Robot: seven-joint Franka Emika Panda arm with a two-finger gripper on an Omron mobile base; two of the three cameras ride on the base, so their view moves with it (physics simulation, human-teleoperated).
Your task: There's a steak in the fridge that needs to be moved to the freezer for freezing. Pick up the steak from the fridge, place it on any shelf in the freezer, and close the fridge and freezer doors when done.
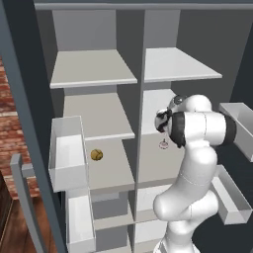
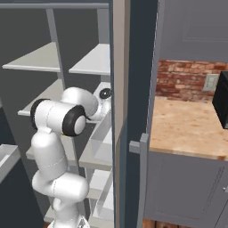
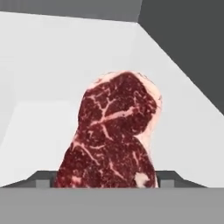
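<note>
Closest to your hand camera is the steak (image 3: 114, 135), dark red with pale marbling and a pale fat rim, lying on a pale grey shelf (image 3: 183, 131) inside the fridge (image 1: 168, 64). Your gripper's (image 3: 105, 181) two dark fingertips (image 3: 43, 179) sit low at either side of the meat's near end; you cannot tell from these views whether they clamp it or stand free.

From the left base view, your arm reaches into the right-hand half of the unit. A round golden-brown lump (image 1: 97, 154) rests on a shelf in the freezer (image 1: 94, 69), beside a white door bin (image 1: 66, 153). A tiny white-pink item (image 1: 163, 144) sits just beside the wrist. Both doors (image 2: 119, 111) stand open. No writing or labels can be read anywhere.
</note>
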